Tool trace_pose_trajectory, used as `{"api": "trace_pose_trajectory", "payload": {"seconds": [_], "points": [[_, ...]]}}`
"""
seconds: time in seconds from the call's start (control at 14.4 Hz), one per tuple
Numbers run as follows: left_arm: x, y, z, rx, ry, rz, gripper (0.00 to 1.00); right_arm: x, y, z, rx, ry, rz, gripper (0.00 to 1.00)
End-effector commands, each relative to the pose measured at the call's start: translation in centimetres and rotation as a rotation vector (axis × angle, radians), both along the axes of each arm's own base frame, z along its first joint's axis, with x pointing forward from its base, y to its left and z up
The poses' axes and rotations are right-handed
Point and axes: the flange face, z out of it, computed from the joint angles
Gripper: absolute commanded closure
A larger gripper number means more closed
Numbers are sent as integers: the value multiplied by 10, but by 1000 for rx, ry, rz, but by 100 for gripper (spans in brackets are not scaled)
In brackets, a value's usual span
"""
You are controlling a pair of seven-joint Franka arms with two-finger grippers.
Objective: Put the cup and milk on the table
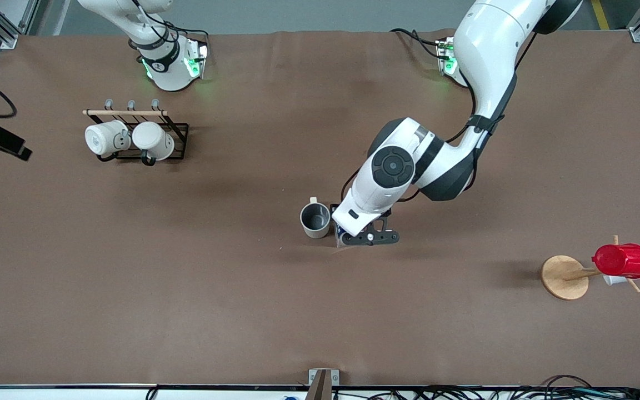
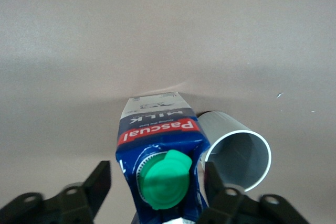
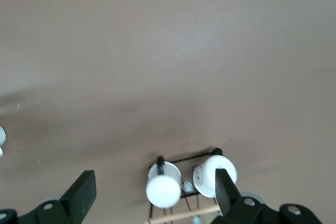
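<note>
The cup (image 1: 315,220), light grey with a dark grey inside, stands upright on the brown table (image 1: 186,289) near its middle. The milk (image 2: 160,150), a blue and white carton with a green cap, stands right beside it, toward the left arm's end. In the front view only a blue edge of the milk (image 1: 340,230) shows under the left hand. My left gripper (image 2: 157,184) is open, a finger on each side of the carton's top with a gap on one side; it also shows in the front view (image 1: 348,236). My right gripper (image 3: 152,192) is open and empty, moving high over the mug rack.
A black wire rack (image 1: 178,130) with two white mugs (image 1: 131,139) stands near the right arm's base. A wooden mug tree (image 1: 564,276) holding a red cup (image 1: 623,260) stands toward the left arm's end.
</note>
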Motion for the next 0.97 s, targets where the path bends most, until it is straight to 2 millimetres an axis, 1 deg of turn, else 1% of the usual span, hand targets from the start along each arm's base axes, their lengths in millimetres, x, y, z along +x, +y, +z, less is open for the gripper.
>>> {"api": "trace_pose_trajectory", "payload": {"seconds": [0.0,0.14,0.21,0.28,0.35,0.42,0.49,0.56,0.63,0.7,0.77,0.9], "points": [[10,11,41,3,-63,17,0,-7,-4,-9,25,17,39,0],[14,34,91,17,-110,38,0,-5,-3,-7,24,4,42,0],[19,55,107,52,-118,60,0,-4,-4,-8,24,1,42,0],[25,80,130,90,-144,83,0,-5,-3,-8,24,7,44,0],[30,106,159,130,-194,89,0,-6,-3,-7,25,8,44,0],[35,133,178,162,-222,94,0,-6,-1,-8,25,11,47,0],[39,166,193,193,-209,81,0,-5,4,-8,25,12,56,0],[42,191,203,207,-192,55,0,-6,1,-8,25,11,51,0],[41,222,225,210,-195,50,0,-6,0,-8,25,11,48,0],[39,246,241,214,-197,54,0,-6,1,-8,25,11,50,0],[35,273,252,230,-171,55,0,-5,4,-8,25,11,56,0],[26,307,267,230,-127,19,0,-5,6,-8,26,13,59,0]]}}
